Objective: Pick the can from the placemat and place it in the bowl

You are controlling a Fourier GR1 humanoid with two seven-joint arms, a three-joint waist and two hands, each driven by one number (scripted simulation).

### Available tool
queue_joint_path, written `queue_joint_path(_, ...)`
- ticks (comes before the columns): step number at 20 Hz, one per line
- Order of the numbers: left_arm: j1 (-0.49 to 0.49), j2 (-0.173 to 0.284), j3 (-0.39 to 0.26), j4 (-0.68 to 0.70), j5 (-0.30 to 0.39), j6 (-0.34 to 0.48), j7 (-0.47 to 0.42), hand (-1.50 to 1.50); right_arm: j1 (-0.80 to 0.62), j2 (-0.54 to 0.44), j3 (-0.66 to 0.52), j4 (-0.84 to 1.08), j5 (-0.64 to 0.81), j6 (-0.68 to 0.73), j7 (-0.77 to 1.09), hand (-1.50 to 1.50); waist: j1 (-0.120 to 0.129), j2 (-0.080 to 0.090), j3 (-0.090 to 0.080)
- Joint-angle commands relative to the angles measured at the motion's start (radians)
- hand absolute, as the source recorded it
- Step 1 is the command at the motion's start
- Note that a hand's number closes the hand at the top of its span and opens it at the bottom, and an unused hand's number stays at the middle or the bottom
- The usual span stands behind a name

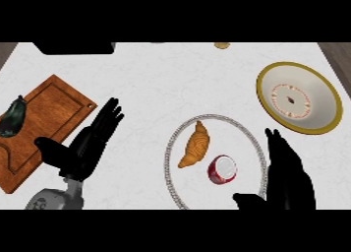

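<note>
**White counter, seen from my head: can on the placemat, both hands free**

Wood at far left: a brown cutting board (40, 130) lies at an angle on the white marbled counter (170, 74), with a dark aubergine (11, 117) resting on its upper-left edge. Just right of the board, my left hand (87, 145) hovers with fingers straight and thumb spread toward the board; it holds nothing. At centre lies the round, pale placemat (179, 192) with a beaded rim. On it, a golden croissant (195, 144) sits left of the red can (222, 169), which stands upright, pale end up, apart from the croissant. My right hand (288, 174) shows just beside the placemat's right rim, fingers extended and thumb turned inward near the can, not touching it; it grasps nothing. At upper right, well apart from the can, stands the cream bowl (319, 106) with a yellow rim.
</note>
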Motion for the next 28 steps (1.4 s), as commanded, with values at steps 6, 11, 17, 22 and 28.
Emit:
queue_joint_path(6, -0.046, -0.060, -0.043, -0.006, -0.027, 0.041, 0.037, 0.00, -0.122, 0.251, 0.081, 0.021, 0.066, 0.308, 0.431, -1.50, 0.026, 0.010, 0.007)
queue_joint_path(11, -0.056, -0.021, 0.005, 0.024, -0.013, 0.007, 0.022, 0.00, -0.104, 0.254, 0.011, 0.093, 0.043, 0.309, 0.438, -1.50, 0.027, 0.014, 0.008)
queue_joint_path(17, -0.006, -0.013, -0.005, -0.013, -0.011, -0.012, 0.009, 0.00, -0.104, 0.255, -0.068, 0.121, -0.021, 0.360, 0.439, -1.50, 0.038, 0.011, 0.008)
queue_joint_path(22, -0.046, -0.009, 0.012, -0.020, -0.002, -0.009, 0.057, 0.00, -0.074, 0.255, -0.015, 0.139, -0.026, 0.354, 0.439, -1.50, 0.029, 0.010, 0.008)
queue_joint_path(28, -0.089, -0.052, -0.003, 0.015, -0.031, 0.025, 0.067, 0.00, -0.198, 0.255, -0.072, 0.252, -0.061, 0.349, 0.439, -1.50, 0.034, 0.016, 0.009)
